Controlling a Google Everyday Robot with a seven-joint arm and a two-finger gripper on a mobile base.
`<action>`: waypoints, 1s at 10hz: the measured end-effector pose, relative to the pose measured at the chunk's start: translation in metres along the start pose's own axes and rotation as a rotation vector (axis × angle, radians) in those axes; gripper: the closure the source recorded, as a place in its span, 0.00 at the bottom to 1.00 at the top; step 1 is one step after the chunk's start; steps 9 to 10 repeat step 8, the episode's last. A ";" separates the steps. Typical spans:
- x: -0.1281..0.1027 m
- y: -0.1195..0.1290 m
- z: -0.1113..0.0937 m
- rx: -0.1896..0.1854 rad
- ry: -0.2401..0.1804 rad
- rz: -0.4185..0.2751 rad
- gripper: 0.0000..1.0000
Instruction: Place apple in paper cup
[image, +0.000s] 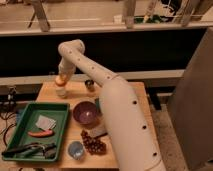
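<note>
The arm hides part of the gripper above the paper cup and part of the table.

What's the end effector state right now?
End effector: at the apple, directly above the paper cup; open or closed cannot be told.

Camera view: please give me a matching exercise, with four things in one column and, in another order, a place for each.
Things:
1. purple bowl
2. grapes
3. green tray
4. gripper

Places:
A. left side of the table
B. front of the table, beside the blue cup
C. middle of the table
D. back left, above the paper cup, at the apple

Pairs: 1-C, 2-B, 3-A, 4-D
</note>
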 end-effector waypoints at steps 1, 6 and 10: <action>0.000 0.000 0.000 0.001 -0.001 0.000 0.56; 0.004 0.001 0.001 0.004 -0.005 -0.001 0.54; 0.005 0.001 0.002 0.004 -0.007 -0.002 0.54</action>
